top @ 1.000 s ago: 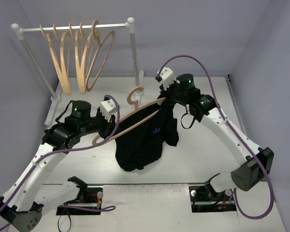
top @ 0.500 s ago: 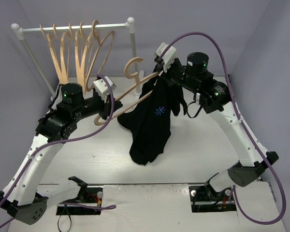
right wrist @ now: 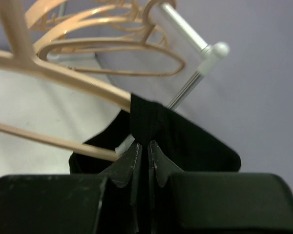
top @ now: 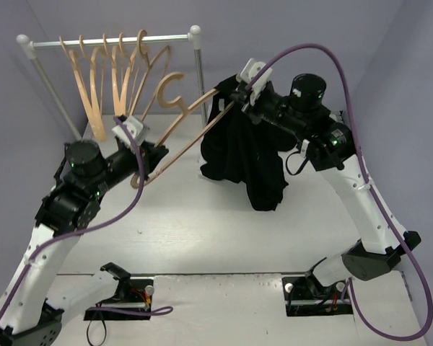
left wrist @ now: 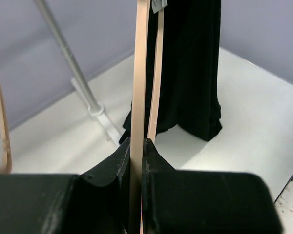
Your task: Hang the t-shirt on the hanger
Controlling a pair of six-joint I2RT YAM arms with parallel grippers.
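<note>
- The left gripper (left wrist: 137, 146) is clenched on the hanger (right wrist: 65, 78). Its two black fingers (left wrist: 118, 163) press the thin wooden frame from both sides, with no gap showing.
- From that grip the hanger rises up and away from the left fingers, held clear of the table (top: 202, 231), with its rounded hook (top: 172, 76) off to the side near the rack.
- The hanger's far end reaches the right gripper (right wrist: 144, 146), where it disappears into black cloth.
- The right gripper is pinched tight on the t-shirt (top: 242, 148). In the right wrist view, a bunched fold of fabric sits between its fingertips, just under the point where the wooden arm enters the cloth.
- The t-shirt hangs straight down below the right gripper in a long, gathered black drape. Only the hanger end beside this gripper is covered, and the rest of the wood is bare.
- Whether the shirt's lower edge touches the table cannot be told.
- A small pale label (left wrist: 159, 5) shows at the top of the cloth, beside the hanger's two bars and far ahead of the left fingers.
- The clothes rack (top: 108, 41) stands beyond the left gripper. One white post (left wrist: 71, 68) is ahead and to the left of its fingers.
- The spare wooden hangers (top: 94, 86) hang from the rack's rail, which the held hanger does not touch.
</note>
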